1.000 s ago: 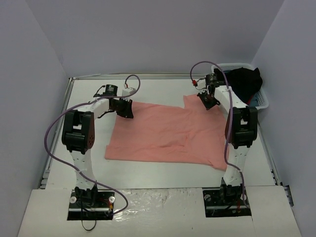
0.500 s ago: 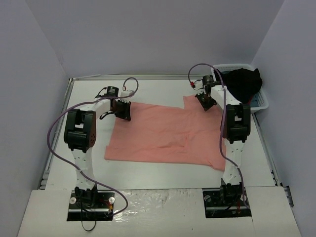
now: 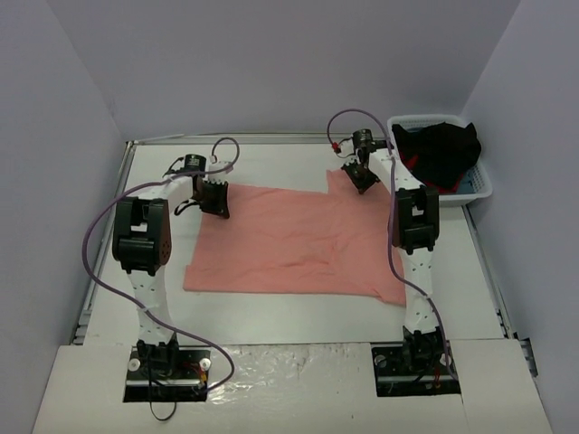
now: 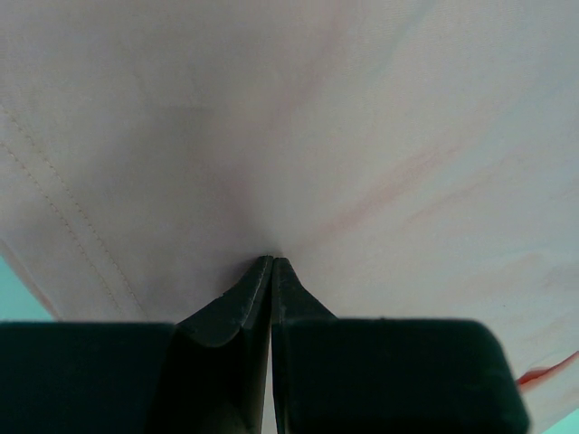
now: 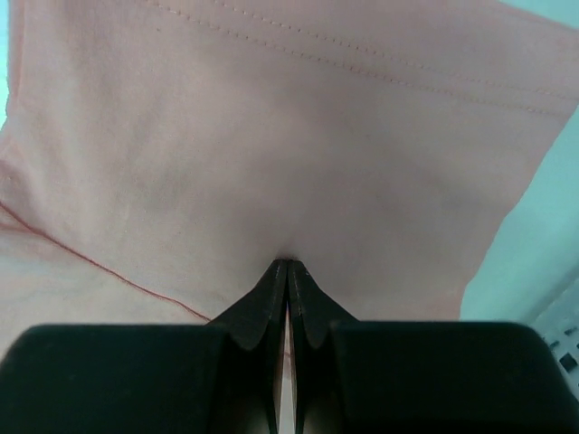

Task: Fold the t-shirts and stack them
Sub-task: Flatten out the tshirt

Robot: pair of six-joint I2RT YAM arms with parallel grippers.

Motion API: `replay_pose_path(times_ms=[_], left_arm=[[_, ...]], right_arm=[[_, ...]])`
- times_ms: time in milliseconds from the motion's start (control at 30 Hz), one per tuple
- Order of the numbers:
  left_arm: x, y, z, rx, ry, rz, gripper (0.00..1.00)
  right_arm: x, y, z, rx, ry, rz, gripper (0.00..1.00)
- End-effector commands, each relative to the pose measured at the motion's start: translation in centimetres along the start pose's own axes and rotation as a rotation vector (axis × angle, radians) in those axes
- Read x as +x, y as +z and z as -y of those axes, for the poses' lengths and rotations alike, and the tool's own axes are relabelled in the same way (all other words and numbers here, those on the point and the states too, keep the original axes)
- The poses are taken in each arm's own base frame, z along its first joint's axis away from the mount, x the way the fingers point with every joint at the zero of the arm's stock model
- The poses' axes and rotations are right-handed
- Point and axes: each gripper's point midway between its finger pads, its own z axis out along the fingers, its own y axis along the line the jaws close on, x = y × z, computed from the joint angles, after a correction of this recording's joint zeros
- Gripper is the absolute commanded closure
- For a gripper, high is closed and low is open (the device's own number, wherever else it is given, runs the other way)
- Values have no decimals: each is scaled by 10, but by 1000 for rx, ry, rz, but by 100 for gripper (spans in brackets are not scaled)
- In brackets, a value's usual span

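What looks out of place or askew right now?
Nothing damaged or spilled. The t-shirt lies spread but slightly skewed, creased across its middle. The left claw and right claw are each shut on its far edge. The basket holds dark cloth heaped over its rim.

Salmon-pink t-shirt [image 3: 289, 242] (plain), spread flat

A white table [image 3: 271, 163] spreads beneath the left claw [image 3: 214, 199] and the right claw [image 3: 362, 179]. Plain pale lilac walls [image 3: 271, 63] rise beyond both claws and on their outer sides. The light is even, with soft shadows.
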Motion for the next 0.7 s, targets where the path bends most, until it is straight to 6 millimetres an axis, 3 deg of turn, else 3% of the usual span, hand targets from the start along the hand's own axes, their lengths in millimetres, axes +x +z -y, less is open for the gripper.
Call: replay_pose_path(times_ms=[0, 267, 433, 500, 667], left_arm=[[26, -11, -35, -110, -75, -74, 98], [42, -25, -51, -137, -128, -90, 98], [52, -34, -49, -160, -121, -105, 98], [57, -43, -61, -184, -144, -104, 98], [56, -50, -65, -218, -118, -97, 98]], right_arm=[[-5, 2, -11, -20, -14, -26, 99], [-31, 14, -29, -18, -82, -3, 98], [-53, 12, -51, -23, -148, 40, 97], [-55, 11, -57, -26, -165, 42, 97], [-61, 2, -60, -14, -178, 58, 94]])
